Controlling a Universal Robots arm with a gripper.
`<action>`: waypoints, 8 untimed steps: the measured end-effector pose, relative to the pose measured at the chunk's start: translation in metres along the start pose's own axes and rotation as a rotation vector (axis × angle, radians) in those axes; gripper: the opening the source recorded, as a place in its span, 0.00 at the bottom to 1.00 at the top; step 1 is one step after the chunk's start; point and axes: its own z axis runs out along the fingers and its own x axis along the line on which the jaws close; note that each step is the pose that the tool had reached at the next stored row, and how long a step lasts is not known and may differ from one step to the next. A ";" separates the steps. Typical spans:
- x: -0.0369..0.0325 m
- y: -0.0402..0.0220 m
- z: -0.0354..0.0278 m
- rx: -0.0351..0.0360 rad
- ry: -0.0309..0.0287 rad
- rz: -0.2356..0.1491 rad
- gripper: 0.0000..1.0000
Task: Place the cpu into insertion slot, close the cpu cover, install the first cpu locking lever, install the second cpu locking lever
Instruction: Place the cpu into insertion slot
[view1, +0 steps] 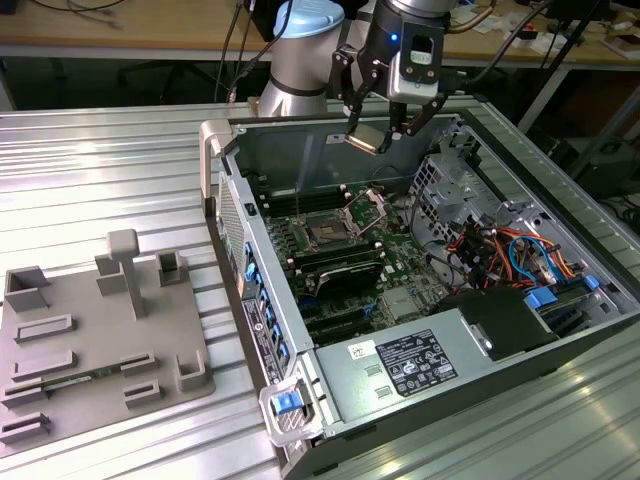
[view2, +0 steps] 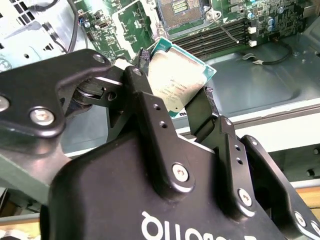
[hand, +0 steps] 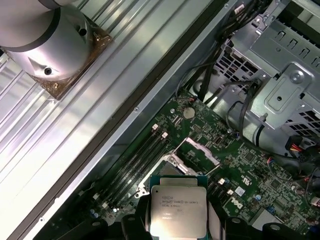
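Note:
My gripper (view1: 376, 135) hangs above the back of the open computer case (view1: 225, 180), shut on the cpu (view1: 368, 138), a flat square chip with a silver-grey top. In the second wrist view the cpu (view2: 175, 80) (hand: 177, 210) sits tilted between the black fingers (view2: 145, 95). The insertion slot (view1: 328, 234) lies on the green motherboard below the gripper and toward the exterior view's left, its dark centre bare. The cpu cover (view1: 366, 208) stands raised beside it, a shiny frame (hand: 196, 152). The slot (view2: 182, 10) also shows past the chip, with a thin wire lever (view2: 227, 32) next to it.
Black memory slots (view1: 335, 262) flank the socket. A metal drive cage (view1: 445, 185) and coloured cables (view1: 510, 250) fill the case at the exterior view's right, with a power supply (view1: 420, 360) in front. A grey fixture tray (view1: 100, 340) lies outside the case at the left.

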 end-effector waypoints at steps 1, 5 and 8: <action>0.0002 -0.0002 0.0000 -0.0001 -0.0004 0.005 0.55; 0.0005 -0.0006 -0.0001 -0.0005 -0.0023 0.026 0.55; 0.0006 -0.0007 0.0000 -0.0008 -0.0038 0.042 0.55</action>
